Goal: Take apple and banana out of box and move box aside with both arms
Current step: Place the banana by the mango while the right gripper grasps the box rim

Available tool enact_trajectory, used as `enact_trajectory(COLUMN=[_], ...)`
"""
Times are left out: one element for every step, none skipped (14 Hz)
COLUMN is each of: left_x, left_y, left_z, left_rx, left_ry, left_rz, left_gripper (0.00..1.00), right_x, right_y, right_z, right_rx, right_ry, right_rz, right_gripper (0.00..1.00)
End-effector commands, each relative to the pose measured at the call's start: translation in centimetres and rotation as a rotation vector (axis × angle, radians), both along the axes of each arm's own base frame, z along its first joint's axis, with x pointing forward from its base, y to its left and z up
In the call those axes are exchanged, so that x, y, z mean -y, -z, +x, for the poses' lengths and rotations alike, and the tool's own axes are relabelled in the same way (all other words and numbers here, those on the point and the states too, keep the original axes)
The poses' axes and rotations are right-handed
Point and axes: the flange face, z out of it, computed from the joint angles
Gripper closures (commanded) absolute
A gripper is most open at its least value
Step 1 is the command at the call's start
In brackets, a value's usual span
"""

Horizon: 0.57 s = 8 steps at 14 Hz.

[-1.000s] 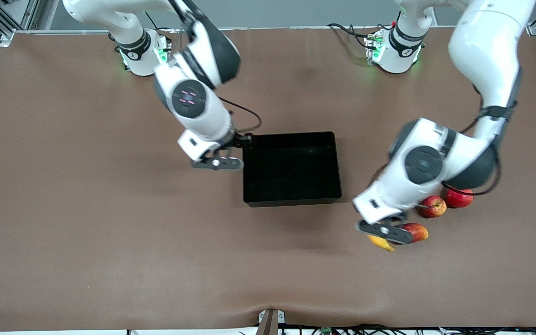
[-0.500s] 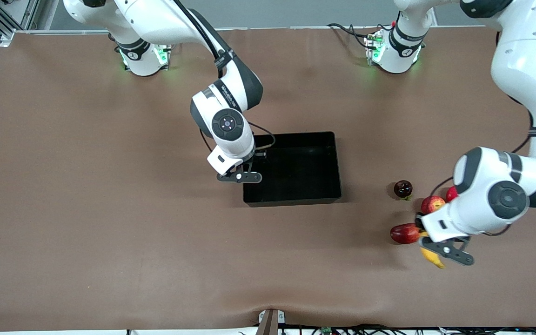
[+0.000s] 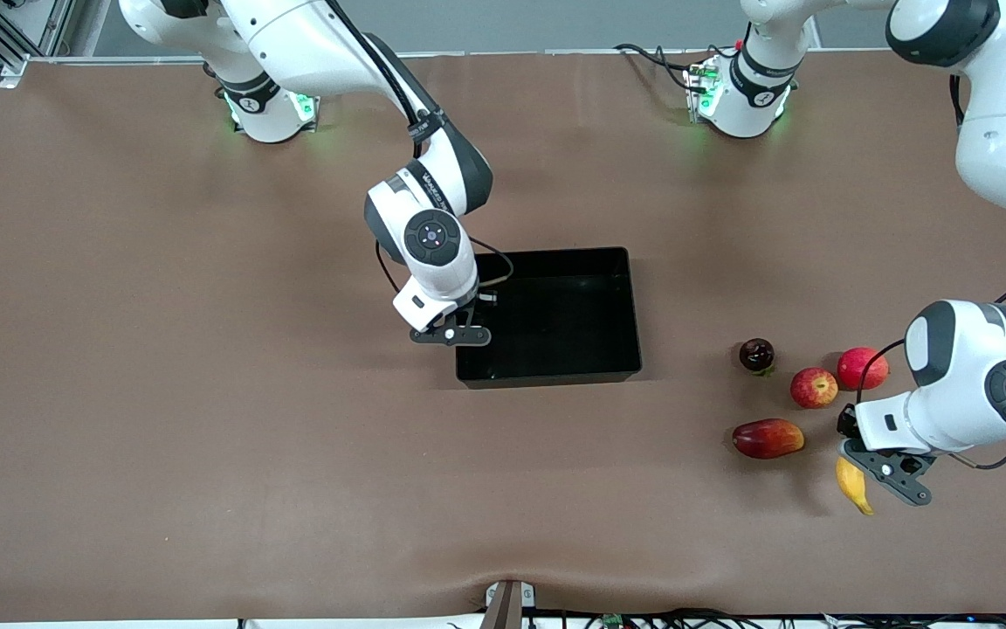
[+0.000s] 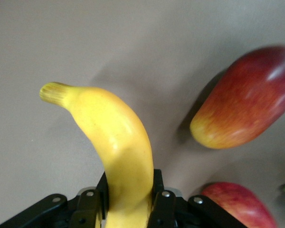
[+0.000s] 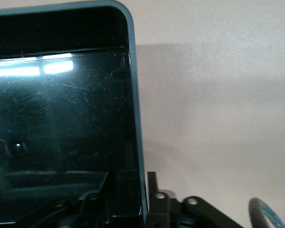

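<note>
My left gripper (image 3: 871, 472) is shut on the yellow banana (image 3: 854, 489), holding it by one end over the table beside the mango, toward the left arm's end. In the left wrist view the banana (image 4: 115, 137) juts out from between the fingers (image 4: 162, 199). The streaked red apple (image 3: 814, 387) lies on the table, farther from the camera than the mango. The black box (image 3: 547, 255) sits mid-table. My right gripper (image 3: 461, 330) stands astride its wall at the right arm's end. One finger (image 5: 152, 190) is outside the box (image 5: 61, 118), the other inside, closing on the wall.
An oblong red-and-yellow mango (image 3: 768, 438) lies between the box and the banana. A plain pink-red fruit (image 3: 862, 368) and a small dark fruit (image 3: 756, 354) flank the apple. The mango (image 4: 247, 114) also shows in the left wrist view.
The left arm has swung the banana from over the mango out toward its own end of the table. The right gripper has come down onto the box's wall.
</note>
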Motion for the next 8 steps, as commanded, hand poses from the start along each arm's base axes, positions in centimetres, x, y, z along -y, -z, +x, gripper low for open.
enact_trajectory(left_x=[-1.2,-1.9,-2.0,-1.9,-1.6,-1.3,-1.0,-0.8], left_y=[1.8,2.9,3.3,3.5,3.9,4.1,4.4,4.8], left_z=[0.2,0.2,0.2,0.0,-0.2,-0.5,-0.7,-1.0], left_rx=[0.03,0.037,0.037,0.031,0.022,0.015,0.007,-0.003], left_ry=[0.118,0.157,0.183,0.184,0.178,0.175,0.171,0.166], left_rz=[0.046,0.051,0.05,0.045,0.032,0.023,0.008,-0.006], left_gripper=[1.0,1.0,1.0,1.0,1.0,1.0,1.0,1.0], right_x=[0.3,0.2,0.2,0.4,0.9,1.4,2.5,3.5], right_y=[-0.7,-1.2,-1.4,-1.8,-2.3,-3.4,-5.0,-6.6], right_z=[0.3,0.4,0.6,0.7,1.0,1.3,1.8,2.1], right_rx=[0.012,0.015,0.013,0.017,0.014,0.003,-0.006,-0.017], right_ry=[0.019,0.022,0.031,0.026,0.033,0.038,0.052,0.06], right_rz=[-0.001,0.009,0.017,0.021,0.021,0.019,0.019,0.019], right_gripper=[1.0,1.0,1.0,1.0,1.0,1.0,1.0,1.0])
